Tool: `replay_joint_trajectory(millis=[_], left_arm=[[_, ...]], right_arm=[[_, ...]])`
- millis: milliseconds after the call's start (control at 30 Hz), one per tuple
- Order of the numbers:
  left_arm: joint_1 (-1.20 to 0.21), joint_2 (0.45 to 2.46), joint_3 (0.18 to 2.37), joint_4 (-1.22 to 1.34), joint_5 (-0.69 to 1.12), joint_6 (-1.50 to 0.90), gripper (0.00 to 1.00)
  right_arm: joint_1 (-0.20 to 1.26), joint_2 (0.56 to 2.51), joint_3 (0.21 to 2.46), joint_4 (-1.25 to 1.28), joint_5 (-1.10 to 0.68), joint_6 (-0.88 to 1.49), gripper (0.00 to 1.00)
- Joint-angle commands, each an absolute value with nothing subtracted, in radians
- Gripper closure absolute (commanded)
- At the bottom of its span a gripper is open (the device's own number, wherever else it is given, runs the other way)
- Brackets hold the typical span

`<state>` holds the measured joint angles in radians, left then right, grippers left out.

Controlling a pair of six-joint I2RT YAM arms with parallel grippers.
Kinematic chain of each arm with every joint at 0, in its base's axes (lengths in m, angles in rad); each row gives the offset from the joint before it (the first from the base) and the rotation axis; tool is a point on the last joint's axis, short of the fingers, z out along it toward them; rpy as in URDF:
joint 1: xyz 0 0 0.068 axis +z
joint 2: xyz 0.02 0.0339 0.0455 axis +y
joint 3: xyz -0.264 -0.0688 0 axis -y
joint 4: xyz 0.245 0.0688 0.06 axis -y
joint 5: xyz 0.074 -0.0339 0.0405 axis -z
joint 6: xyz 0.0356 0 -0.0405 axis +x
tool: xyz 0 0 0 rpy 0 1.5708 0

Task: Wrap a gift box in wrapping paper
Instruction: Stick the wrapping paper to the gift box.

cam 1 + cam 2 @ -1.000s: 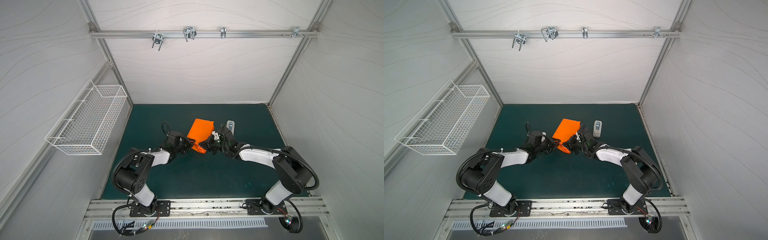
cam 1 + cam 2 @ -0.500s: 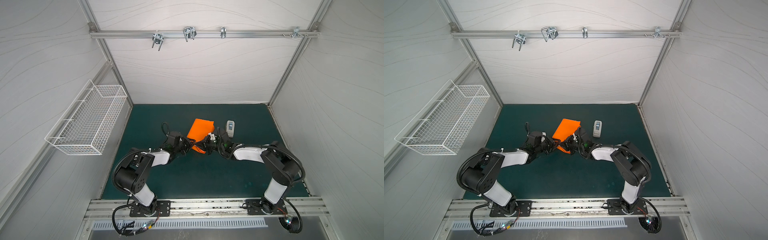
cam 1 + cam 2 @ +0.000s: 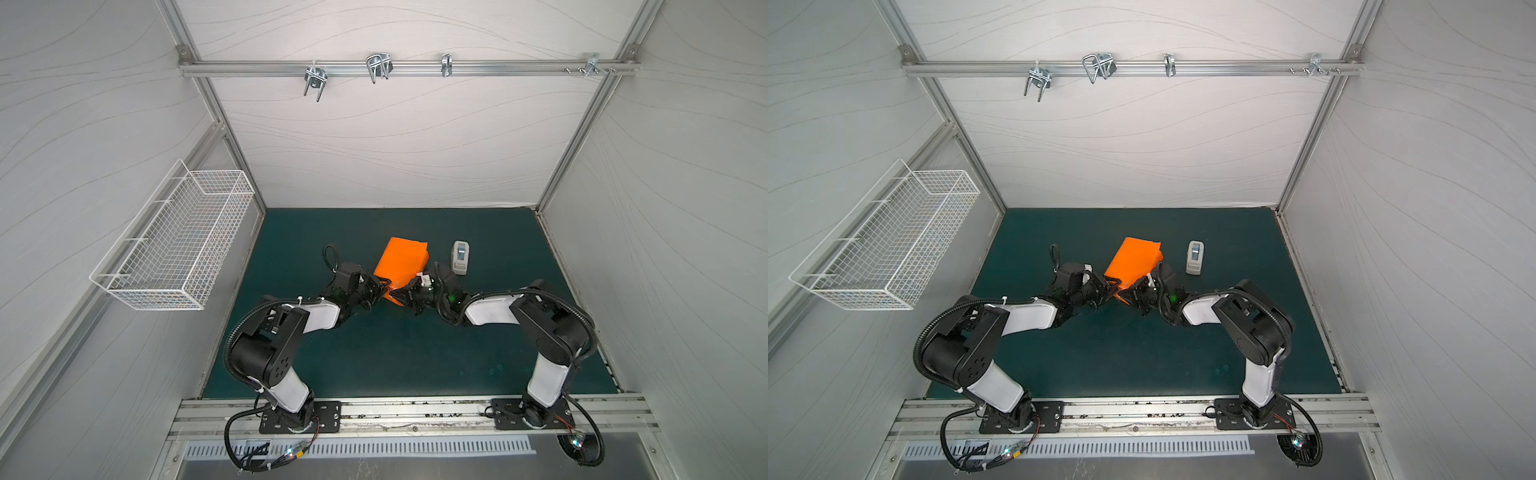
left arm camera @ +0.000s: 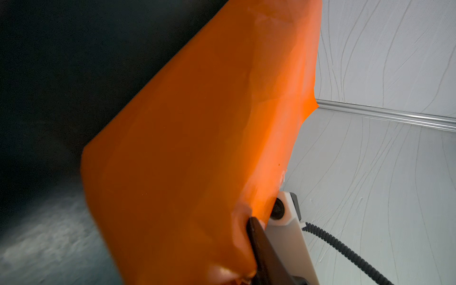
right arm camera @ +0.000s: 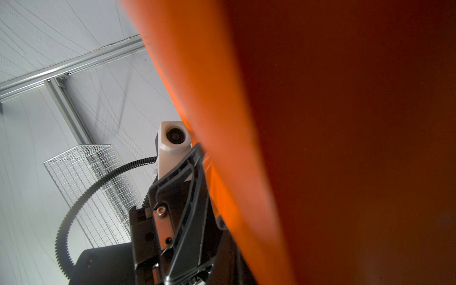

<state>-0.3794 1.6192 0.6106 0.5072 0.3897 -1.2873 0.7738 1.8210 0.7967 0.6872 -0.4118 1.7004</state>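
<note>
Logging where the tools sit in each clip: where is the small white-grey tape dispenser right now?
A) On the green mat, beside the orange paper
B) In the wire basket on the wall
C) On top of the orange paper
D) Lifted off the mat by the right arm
A: in both top views the tape dispenser lies on the green mat, beside the wrapping paper on the right arm's side.

Robot test cell in a lab, not a home. Closed in by white panel walls (image 3: 395,145) on an aluminium frame (image 3: 222,133), with an overhead rail (image 3: 519,68) of metal hooks (image 3: 377,68). Left arm (image 3: 266,349) and right arm (image 3: 557,332) bolted to a metal base rail (image 3: 415,409) beside a dark green worktop (image 3: 395,353). Wire basket (image 3: 174,245) fixed on the side wall.
</note>
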Motion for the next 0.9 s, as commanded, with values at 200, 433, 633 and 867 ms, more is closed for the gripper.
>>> replay_joint_trajectory(millis=[200, 433, 633, 867], left_arm=[[-0.373, 1.643, 0.600, 0.474, 0.379, -1.291, 0.68], [-0.371, 1.644, 0.601, 0.474, 0.380, -1.289, 0.68], [-0.370, 1.644, 0.598, 0.476, 0.380, -1.290, 0.68], [-0.368, 1.646, 0.600, 0.474, 0.381, -1.289, 0.68]], right_arm=[[0.782, 1.850, 0.787, 0.781, -0.444, 1.780, 0.85], [0.779, 1.832, 0.782, 0.763, -0.447, 1.772, 0.66], [0.779, 1.810, 0.778, 0.732, -0.448, 1.764, 0.58], [0.772, 1.775, 0.776, 0.664, -0.447, 1.727, 0.52]])
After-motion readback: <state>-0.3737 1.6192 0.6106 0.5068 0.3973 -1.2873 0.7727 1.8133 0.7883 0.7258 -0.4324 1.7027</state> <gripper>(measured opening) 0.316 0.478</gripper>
